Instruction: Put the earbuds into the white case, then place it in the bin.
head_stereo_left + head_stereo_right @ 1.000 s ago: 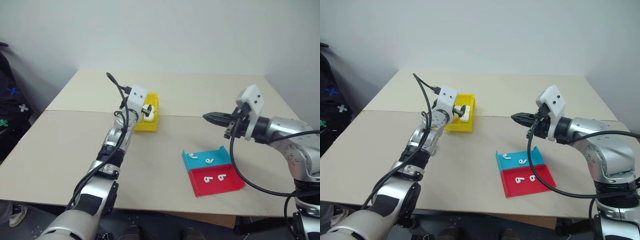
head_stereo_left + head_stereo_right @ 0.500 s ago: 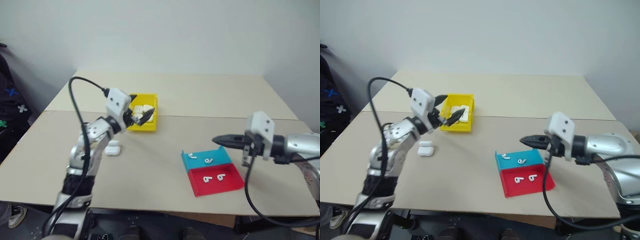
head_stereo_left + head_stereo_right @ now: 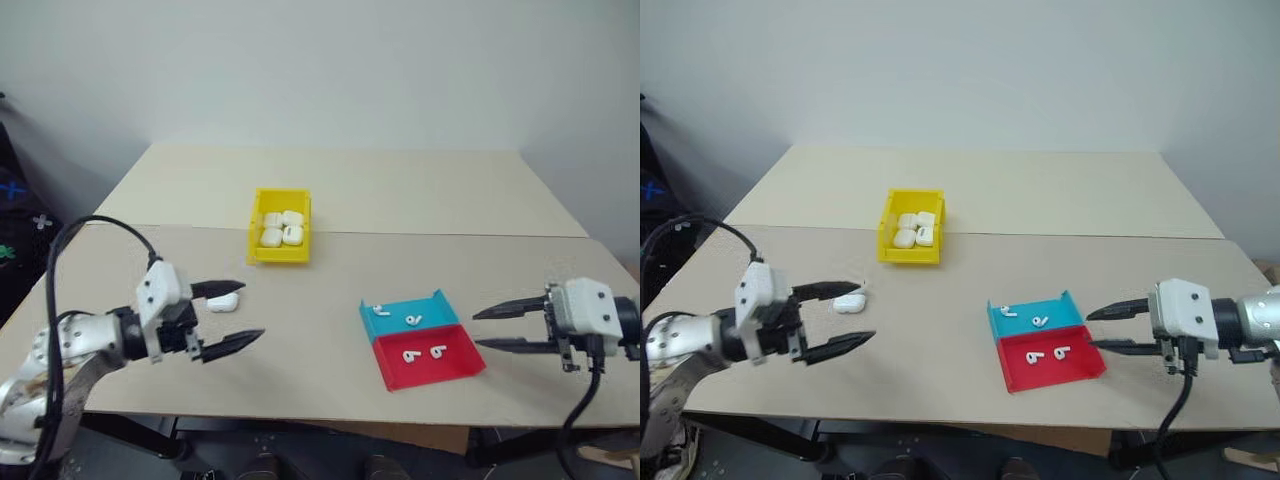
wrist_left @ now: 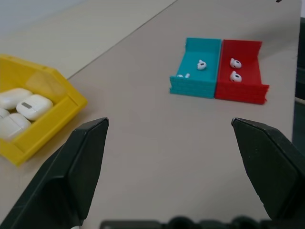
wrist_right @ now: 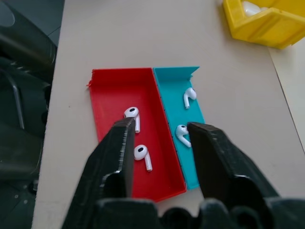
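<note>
The bin stands at mid-table and holds four white cases. A further white case lies on the table just beside the left gripper, whose fingers stand wide apart and empty. Four earbuds lie in the blue-and-red tray, two per compartment. The right gripper hangs to the right of the tray, fingers parted, holding nothing.
</note>
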Motion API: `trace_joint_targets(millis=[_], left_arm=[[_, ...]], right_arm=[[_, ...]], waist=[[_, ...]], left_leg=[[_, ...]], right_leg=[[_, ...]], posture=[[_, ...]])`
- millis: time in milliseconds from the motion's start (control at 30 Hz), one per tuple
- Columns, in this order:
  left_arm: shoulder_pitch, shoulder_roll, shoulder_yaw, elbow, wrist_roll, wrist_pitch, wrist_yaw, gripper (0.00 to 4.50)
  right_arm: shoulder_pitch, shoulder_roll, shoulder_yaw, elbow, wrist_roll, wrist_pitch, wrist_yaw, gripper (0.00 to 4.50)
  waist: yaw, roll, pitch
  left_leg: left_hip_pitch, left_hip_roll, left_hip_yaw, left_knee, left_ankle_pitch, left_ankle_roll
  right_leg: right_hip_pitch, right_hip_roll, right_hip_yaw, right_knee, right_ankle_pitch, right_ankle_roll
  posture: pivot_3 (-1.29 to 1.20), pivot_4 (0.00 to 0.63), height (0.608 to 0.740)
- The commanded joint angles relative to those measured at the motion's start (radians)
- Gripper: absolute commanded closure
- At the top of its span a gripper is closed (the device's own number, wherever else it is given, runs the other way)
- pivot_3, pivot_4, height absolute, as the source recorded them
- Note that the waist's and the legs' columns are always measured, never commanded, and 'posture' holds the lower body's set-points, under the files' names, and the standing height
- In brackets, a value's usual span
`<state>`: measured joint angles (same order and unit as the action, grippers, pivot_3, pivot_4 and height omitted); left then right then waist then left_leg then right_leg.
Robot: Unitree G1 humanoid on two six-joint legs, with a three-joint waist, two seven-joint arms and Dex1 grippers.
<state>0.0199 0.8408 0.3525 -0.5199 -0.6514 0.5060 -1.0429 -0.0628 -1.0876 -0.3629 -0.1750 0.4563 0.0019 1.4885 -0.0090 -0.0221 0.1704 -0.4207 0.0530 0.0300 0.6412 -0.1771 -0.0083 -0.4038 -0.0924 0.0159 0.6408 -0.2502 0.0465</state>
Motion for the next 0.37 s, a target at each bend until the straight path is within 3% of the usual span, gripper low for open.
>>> trace_joint_targets(millis=[33, 133, 367], left_arm=[[0.051, 0.032, 0.097, -0.047, -0.069, 0.006, -0.042, 0.00], [0.071, 0.054, 0.142, -0.054, -0.112, 0.021, -0.050, 0.00], [0.115, 0.102, 0.180, -0.068, -0.140, 0.037, -0.079, 0.00]], right_arm=[[0.029, -0.027, -0.083, -0.009, 0.028, -0.017, 0.030, 1.03], [0.053, -0.017, -0.102, -0.017, 0.006, -0.031, 0.009, 0.04], [0.002, -0.028, -0.059, -0.016, 0.028, 0.011, -0.017, 0.04]], waist=[[0.003, 0.000, 0.000], [0.006, 0.000, 0.000], [0.003, 0.000, 0.000]], left_leg=[[0.000, 0.000, 0.000, 0.000, 0.000, 0.000], [0.001, 0.000, 0.000, 0.000, 0.000, 0.000], [0.000, 0.000, 0.001, 0.000, 0.000, 0.000]], right_leg=[[0.000, 0.000, 0.000, 0.000, 0.000, 0.000], [0.000, 0.000, 0.000, 0.000, 0.000, -0.001], [-0.001, 0.000, 0.001, 0.000, -0.001, -0.001]], posture=[[0.00, 0.150, 0.740], [0.00, 0.150, 0.740], [0.00, 0.150, 0.740]])
